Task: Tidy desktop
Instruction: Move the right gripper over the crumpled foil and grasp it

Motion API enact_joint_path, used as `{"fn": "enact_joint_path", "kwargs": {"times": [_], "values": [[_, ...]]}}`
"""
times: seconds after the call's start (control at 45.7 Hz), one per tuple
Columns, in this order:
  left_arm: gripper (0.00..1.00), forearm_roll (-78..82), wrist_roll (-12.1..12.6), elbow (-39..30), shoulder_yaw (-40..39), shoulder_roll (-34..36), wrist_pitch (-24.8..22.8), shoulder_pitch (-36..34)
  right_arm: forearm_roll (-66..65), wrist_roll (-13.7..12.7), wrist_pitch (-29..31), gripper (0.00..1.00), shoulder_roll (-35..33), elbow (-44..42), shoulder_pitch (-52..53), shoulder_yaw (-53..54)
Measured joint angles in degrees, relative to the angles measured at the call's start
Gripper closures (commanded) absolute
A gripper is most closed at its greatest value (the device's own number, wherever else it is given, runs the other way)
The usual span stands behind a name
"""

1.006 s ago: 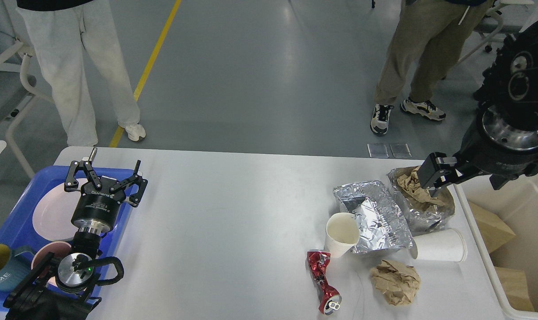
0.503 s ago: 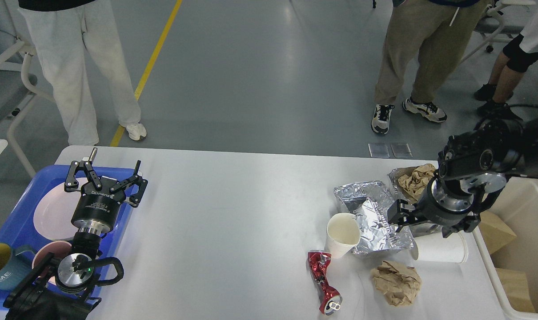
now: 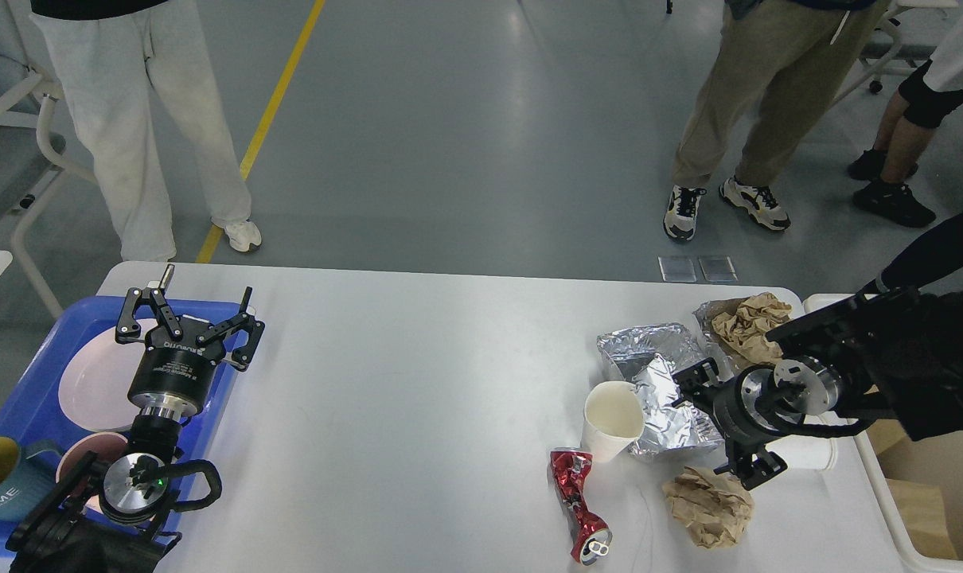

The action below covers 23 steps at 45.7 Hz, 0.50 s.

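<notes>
Several scraps crowd the table's point(image 3: 418, 398) near right corner: crushed red can point(image 3: 578, 505), brown paper wad point(image 3: 708, 505), paper cup point(image 3: 611, 418), crumpled foil point(image 3: 660, 382). Right claw point(image 3: 720, 422) hovers low beside the foil, spread wide, empty, probably choosing rubbish. Left claw point(image 3: 187, 322), also wide and empty, waits over the blue tray point(image 3: 211, 406).

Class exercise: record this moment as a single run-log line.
task: tidy desktop | left hand: open, empty, over blue tray | right hand: open, low over foil | crushed can, paper cup: untouched
</notes>
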Motion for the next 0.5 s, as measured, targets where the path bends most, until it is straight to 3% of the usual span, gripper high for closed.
{"fn": "enact_joint_path", "kwargs": {"times": [0.394, 0.438, 0.503], "values": [[0.04, 0.0, 0.04, 0.0, 0.0, 0.0, -0.07, 0.0, 0.23, -0.27, -1.92, 0.02, 0.05, -10.07, -11.24, 7.55], [0.04, 0.0, 0.04, 0.0, 0.0, 0.0, -0.08, 0.0, 0.2, -0.27, -2.03, 0.07, 0.06, -11.68, -12.85, 8.91], [0.04, 0.0, 0.04, 0.0, 0.0, 0.0, -0.09, 0.0, 0.06, -0.27, -2.58, 0.24, 0.07, -13.51, -14.64, 10.56]]}}
